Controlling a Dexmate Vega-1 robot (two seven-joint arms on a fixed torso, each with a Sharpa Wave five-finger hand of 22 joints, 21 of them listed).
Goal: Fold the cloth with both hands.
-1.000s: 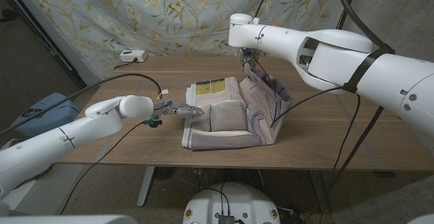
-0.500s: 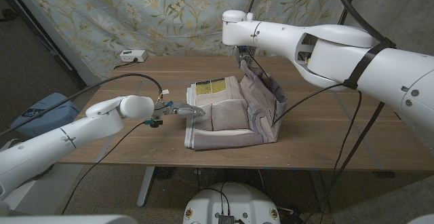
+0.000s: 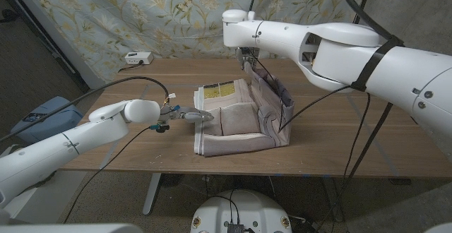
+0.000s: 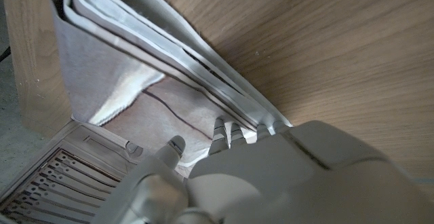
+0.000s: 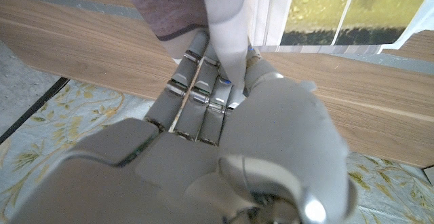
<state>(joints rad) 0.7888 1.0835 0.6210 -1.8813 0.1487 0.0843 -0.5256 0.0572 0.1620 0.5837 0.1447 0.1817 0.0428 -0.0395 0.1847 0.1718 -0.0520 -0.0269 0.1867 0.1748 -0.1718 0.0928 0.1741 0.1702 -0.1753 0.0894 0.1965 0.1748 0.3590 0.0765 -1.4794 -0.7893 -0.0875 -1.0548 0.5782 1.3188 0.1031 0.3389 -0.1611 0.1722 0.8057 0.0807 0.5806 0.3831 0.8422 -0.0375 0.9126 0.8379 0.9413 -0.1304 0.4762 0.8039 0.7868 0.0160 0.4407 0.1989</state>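
- Since a second ago our right arm has swung left, carrying the cloth's (image 3: 236, 116) raised right edge further over the middle.
- On the table (image 3: 339, 130) the cloth lies centred — we should keep that edge taut.
- Right hand (image 3: 248, 58) pinches the edge; left hand (image 3: 189, 115) pins the cloth's left side, grip unclear.

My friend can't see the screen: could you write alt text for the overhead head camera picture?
A right robot hand lifts the far right edge of a grey cloth above a wooden table, while the left robot hand rests open at the cloth's left edge at the tabletop. A small white box sits at the table's far left corner.
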